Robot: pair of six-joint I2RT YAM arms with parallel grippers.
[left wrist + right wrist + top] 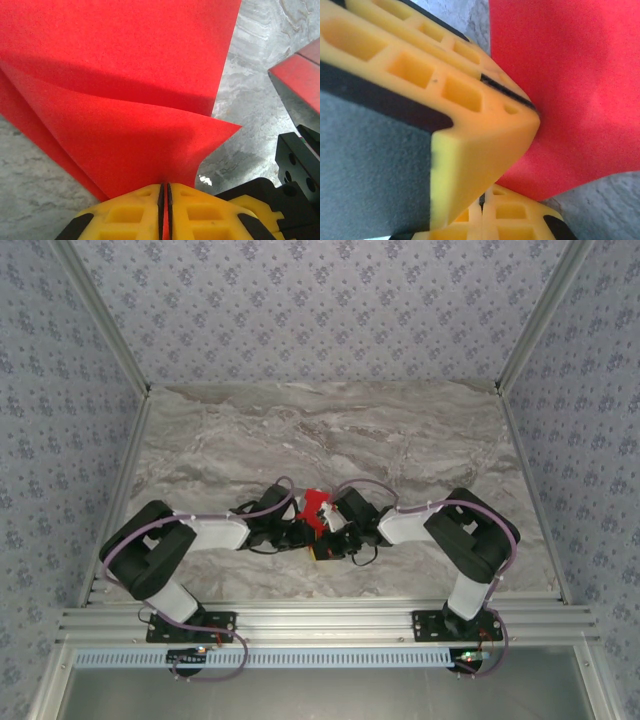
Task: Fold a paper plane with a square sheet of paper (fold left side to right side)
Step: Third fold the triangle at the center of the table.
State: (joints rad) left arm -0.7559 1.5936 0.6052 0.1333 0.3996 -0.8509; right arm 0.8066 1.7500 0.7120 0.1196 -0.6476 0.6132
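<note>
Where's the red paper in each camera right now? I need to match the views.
Top external: red paper at centre, between the two wrists.
Left wrist: red paper across the upper left, between the left claw's open fingers.
Right wrist: red paper upper right, behind yellow fingers.
Shared landmark: grey marble table.

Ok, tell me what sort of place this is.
Probably a robot test cell in a lab: a left arm and right arm bolted to an aluminium rail, a marble-look table, and patterned walls closing in three sides.
</note>
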